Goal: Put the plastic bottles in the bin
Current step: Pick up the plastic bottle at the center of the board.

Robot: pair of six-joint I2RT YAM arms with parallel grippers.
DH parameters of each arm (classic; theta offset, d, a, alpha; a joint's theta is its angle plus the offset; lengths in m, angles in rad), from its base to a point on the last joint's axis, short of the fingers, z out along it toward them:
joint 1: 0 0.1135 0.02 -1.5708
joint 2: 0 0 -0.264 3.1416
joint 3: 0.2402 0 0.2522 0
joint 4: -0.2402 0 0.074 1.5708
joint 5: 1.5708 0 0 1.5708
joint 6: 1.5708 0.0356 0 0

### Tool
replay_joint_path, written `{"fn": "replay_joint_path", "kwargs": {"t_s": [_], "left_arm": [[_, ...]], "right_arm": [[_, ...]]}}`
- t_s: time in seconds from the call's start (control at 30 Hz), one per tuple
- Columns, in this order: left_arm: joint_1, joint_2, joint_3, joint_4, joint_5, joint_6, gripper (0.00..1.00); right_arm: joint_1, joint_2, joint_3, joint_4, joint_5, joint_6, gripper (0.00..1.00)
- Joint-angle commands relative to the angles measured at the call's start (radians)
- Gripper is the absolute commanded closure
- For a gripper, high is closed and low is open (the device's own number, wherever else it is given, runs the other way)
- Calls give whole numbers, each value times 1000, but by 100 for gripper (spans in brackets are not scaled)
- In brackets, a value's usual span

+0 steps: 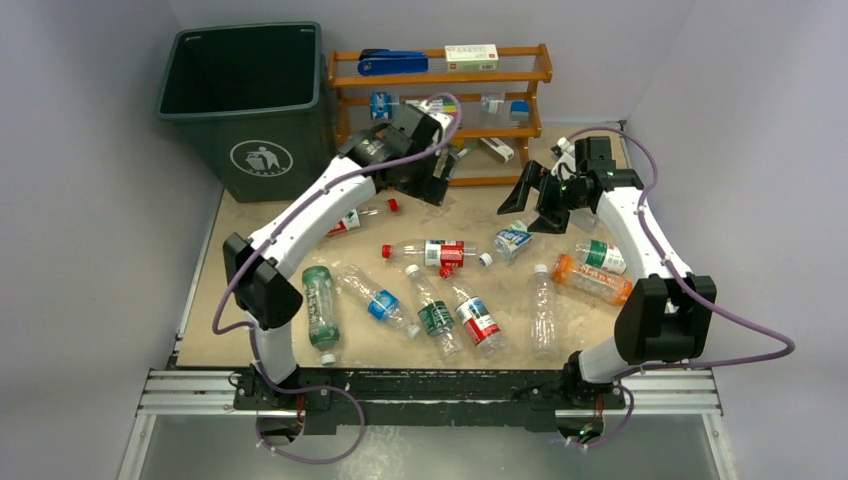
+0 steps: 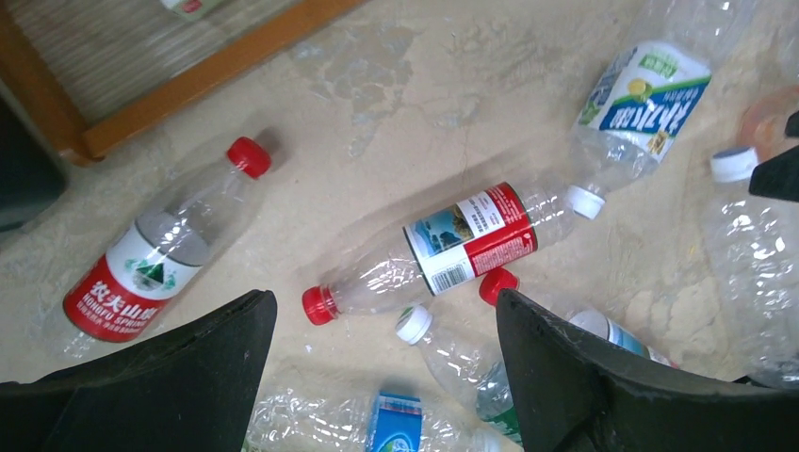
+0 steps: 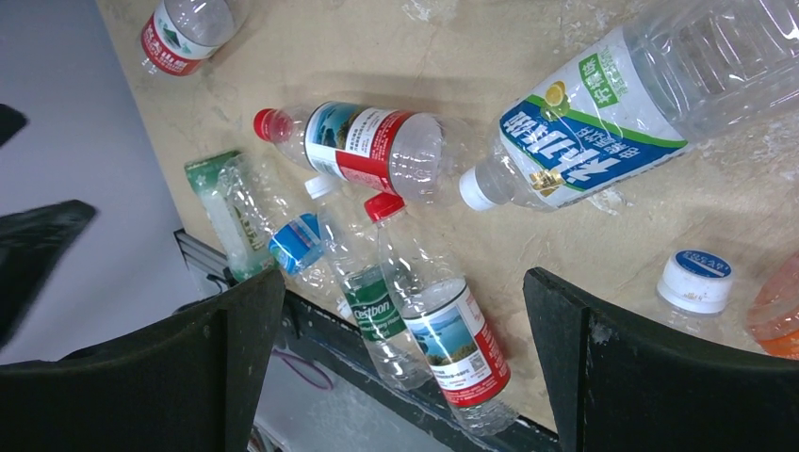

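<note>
Several plastic bottles lie scattered on the tan table. The dark green bin [image 1: 250,100] stands at the back left. My left gripper [image 1: 436,182] [image 2: 384,299] hangs open above the table in front of the rack, holding nothing. Below it lie a red-capped bottle with a red and white label [image 2: 443,247] and a red-labelled bottle [image 2: 155,254] to its left. My right gripper [image 1: 528,205] [image 3: 403,278] is open and empty, raised over a blue and green labelled bottle [image 1: 513,240] [image 3: 603,122]. An orange bottle [image 1: 592,280] lies by the right arm.
An orange-brown wooden rack [image 1: 440,75] with small boxes and a blue item stands at the back, right of the bin. Grey walls close in on both sides. A metal rail [image 1: 430,390] carries the arm bases along the near edge.
</note>
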Motion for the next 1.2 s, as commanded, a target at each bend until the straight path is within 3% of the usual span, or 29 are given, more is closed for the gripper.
{"fn": "replay_joint_path", "kwargs": {"t_s": [0.0,0.57,0.87,1.17], "left_arm": [[-52,46,-25,48,-24,109,14],[-127,118,-188,108,-41,299,15],[-130,118,-261,137,92,330,15],[-132,146,-309,158,93,354,15]], "right_arm": [[6,-50,-11,-20,-33,3,0],[5,-100,-39,-47,-14,7,0],[4,-92,-13,-65,5,-6,0],[4,-93,-23,-65,0,-9,0]]}}
